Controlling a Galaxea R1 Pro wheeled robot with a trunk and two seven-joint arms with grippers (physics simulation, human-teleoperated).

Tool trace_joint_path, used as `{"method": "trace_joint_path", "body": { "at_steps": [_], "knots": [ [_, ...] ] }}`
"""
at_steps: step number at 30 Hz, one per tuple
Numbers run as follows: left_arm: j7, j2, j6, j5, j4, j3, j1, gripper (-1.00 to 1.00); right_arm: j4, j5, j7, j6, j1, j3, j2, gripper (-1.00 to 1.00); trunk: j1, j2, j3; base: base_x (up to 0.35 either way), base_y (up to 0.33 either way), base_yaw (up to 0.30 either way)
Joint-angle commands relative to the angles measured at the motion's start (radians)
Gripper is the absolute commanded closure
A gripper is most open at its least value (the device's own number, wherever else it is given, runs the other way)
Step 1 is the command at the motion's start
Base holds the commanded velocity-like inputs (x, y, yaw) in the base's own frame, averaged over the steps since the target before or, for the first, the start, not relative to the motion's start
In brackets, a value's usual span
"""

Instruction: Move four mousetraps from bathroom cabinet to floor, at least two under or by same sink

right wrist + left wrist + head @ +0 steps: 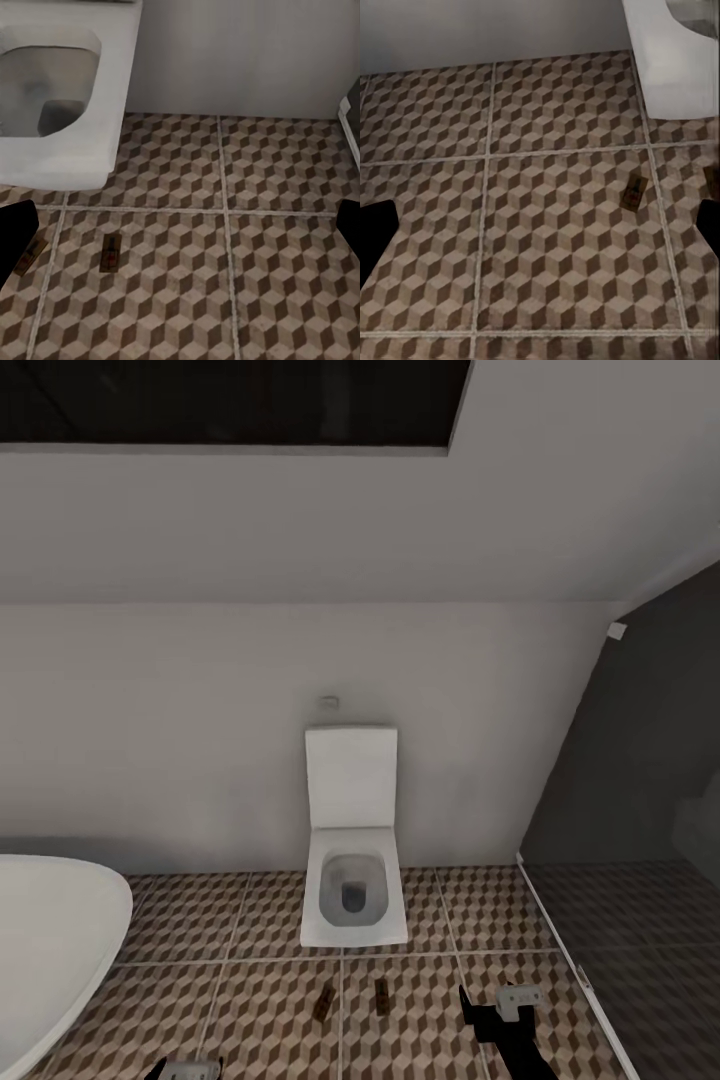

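**Two mousetraps on the tiles in front of the toilet**

In the head view, two mousetraps lie on the bathroom floor [250,1010] just in front of a white toilet [352,890] whose lid stands open against the pale wall. The left mousetrap [323,1004] lies tilted; the right mousetrap [383,995] lies nearly straight, just beside it but apart from it, each on its own side of a grout line. A white bathtub [50,950] curves in at the left edge, and a dark glass partition [640,840] stands at the right.

The right gripper [500,1015] hangs low at the bottom of the head view, right of the traps, and the left gripper [185,1072] barely shows at the bottom edge. In each wrist view the dark fingertips sit at opposite edges, spread wide with nothing between them but patterned tile.

The right wrist view shows both traps below the toilet bowl; the left wrist view shows one trap near the bowl's corner.
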Motion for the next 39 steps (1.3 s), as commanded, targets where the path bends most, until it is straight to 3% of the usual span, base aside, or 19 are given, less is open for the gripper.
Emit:
{"method": "trace_joint_path", "body": {
  "at_steps": [1,17,25,30,35,39],
  "knots": [
    [0.002,-0.003,-0.004,0.005,0.003,-0.008,-0.001,-1.00,0.001,-0.009,0.001,-0.003,-0.001,0.008,0.000,-1.00,0.001,-0.002,-0.002,0.000,0.000,0.000],
    [0.010,-0.020,0.000,0.005,0.004,-0.008,0.007,-1.00,0.002,-0.008,0.007,0.003,0.000,0.008,0.001,-1.00,0.001,-0.002,-0.002,0.000,0.000,0.000],
    [0.028,-0.019,0.000,0.007,0.004,-0.006,0.061,-1.00,0.003,-0.008,0.010,0.015,0.094,0.008,-0.007,-1.00,0.001,-0.002,-0.002,0.000,0.000,0.000],
    [0.094,-0.018,0.000,0.007,0.004,-0.006,0.088,-1.00,0.003,-0.007,0.035,0.012,0.184,0.008,-0.013,-1.00,0.001,-0.002,-0.002,0.000,0.000,0.000],
    [0.128,-0.015,0.000,0.007,0.004,-0.006,0.137,-1.00,0.003,-0.007,0.136,0.008,0.253,0.008,-0.040,-1.00,0.001,-0.002,-0.002,0.000,0.000,0.000],
    [0.131,-0.008,-0.002,0.007,0.004,-0.006,0.188,-1.00,0.003,-0.006,0.269,0.011,0.276,0.008,-0.075,-1.00,0.001,-0.002,-0.002,0.000,0.000,0.000]
  ]
}}
